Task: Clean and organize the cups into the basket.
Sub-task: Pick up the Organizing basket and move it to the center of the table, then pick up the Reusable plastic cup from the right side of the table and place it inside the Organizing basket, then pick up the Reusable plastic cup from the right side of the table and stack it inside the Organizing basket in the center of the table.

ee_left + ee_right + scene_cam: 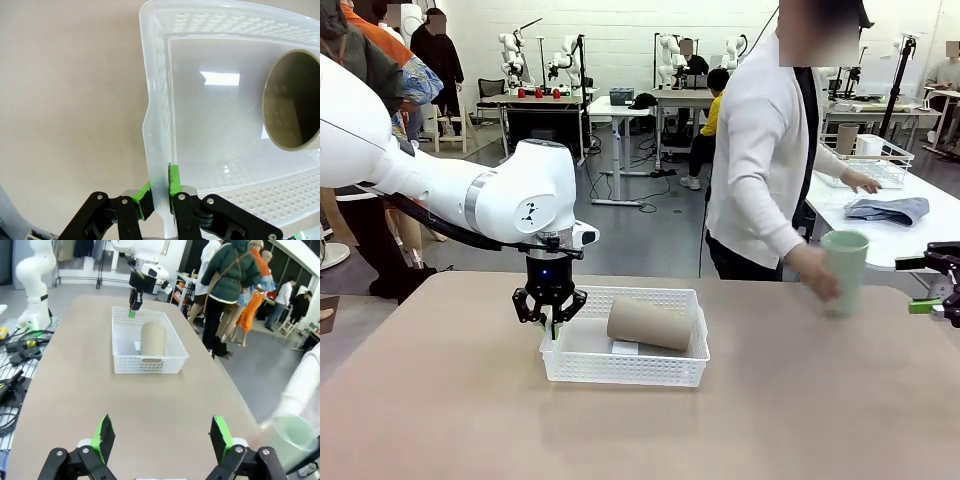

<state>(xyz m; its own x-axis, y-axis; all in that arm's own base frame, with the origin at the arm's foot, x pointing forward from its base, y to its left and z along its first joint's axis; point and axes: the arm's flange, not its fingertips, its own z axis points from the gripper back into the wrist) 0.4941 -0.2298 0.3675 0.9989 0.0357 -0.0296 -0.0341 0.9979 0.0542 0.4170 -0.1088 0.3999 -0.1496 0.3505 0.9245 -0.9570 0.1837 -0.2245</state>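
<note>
Basket [620, 370] mid-table in front view, tan cup [648, 323] lying inside. Left gripper [551, 318] clamped on its left end wall. Person's hand [817, 272] holds mint-green cup [846, 262] upright beside right gripper [928, 282].
Left wrist view: green pads [145, 195] pinch basket wall.
Right wrist view: right gripper fingers spread wide above table [75, 390].

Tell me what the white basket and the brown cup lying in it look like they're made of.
The basket looks like glossy, translucent white plastic: light glints on its floor, holes look moulded. The brown cup is matte, without shine; ceramic or paper, unclear.
</note>
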